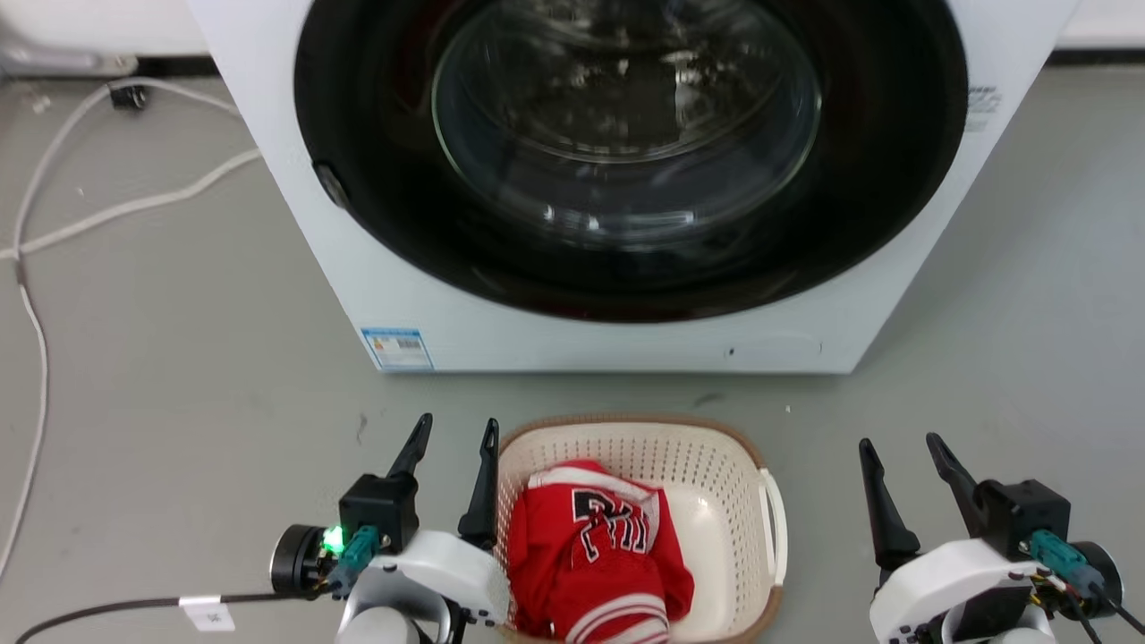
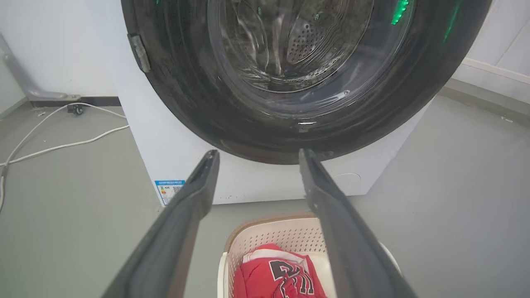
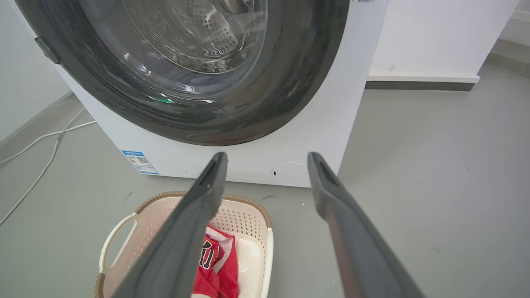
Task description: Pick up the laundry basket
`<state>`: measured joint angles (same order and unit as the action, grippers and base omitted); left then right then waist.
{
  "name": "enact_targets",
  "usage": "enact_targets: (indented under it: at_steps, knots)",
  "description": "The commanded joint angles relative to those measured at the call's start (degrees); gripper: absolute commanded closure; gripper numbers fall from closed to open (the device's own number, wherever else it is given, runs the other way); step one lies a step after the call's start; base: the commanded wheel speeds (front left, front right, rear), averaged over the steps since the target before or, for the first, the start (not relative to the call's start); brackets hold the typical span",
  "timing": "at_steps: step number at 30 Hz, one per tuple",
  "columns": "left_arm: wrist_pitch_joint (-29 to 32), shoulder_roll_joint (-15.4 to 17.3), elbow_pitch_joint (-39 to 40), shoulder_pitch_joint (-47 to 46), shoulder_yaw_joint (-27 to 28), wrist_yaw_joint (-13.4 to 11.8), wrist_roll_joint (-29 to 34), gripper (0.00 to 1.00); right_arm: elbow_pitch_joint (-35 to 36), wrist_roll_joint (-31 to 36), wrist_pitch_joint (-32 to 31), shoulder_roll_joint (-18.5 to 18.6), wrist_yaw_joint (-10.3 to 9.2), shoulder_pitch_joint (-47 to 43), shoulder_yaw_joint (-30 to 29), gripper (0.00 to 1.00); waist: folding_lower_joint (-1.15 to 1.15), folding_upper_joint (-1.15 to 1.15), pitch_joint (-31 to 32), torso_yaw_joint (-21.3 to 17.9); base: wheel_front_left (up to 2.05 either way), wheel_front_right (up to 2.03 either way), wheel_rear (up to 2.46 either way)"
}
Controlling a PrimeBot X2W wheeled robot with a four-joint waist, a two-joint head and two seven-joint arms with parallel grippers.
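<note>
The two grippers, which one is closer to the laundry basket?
The left gripper: its inner finger stands right beside the rim of the laundry basket, whereas bare floor separates the right gripper from the white handle.

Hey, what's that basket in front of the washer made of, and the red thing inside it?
The laundry basket looks like moulded plastic, cream and slightly glossy: even rows of holes pierce its walls. Its brown rim looks woven, perhaps wicker, perhaps moulded imitation. The red garment seems soft matte fabric: it folds and bunches, with striped trim.
</note>
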<state>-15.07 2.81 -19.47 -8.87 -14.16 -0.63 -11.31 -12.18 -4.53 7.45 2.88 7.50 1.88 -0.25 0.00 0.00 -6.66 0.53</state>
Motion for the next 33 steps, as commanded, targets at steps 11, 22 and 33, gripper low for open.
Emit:
enact_targets:
  at_steps: [11,22,33]
  knots:
    - [-0.1,0.1,-12.6,-9.0,0.6,1.6,-4.1,0.00,-10.4,-1.0,0.8,0.0,-0.02,8.5,0.1,0.00,0.00,0.00,-15.8,-2.2,0.00,0.00,0.00]
    - [0.0,1.5,-30.5,-21.6,2.9,5.7,-7.3,0.00,-26.1,-3.0,0.8,0.0,-0.02,20.7,2.3,0.00,0.00,0.00,-26.1,-3.6,0.00,0.00,0.00]
    - [4.8,3.7,-44.9,-32.9,1.3,8.0,-10.3,0.00,-43.0,-9.0,-0.4,0.0,-0.02,34.5,9.0,0.00,0.00,0.00,-33.5,-4.1,0.00,0.00,0.00]
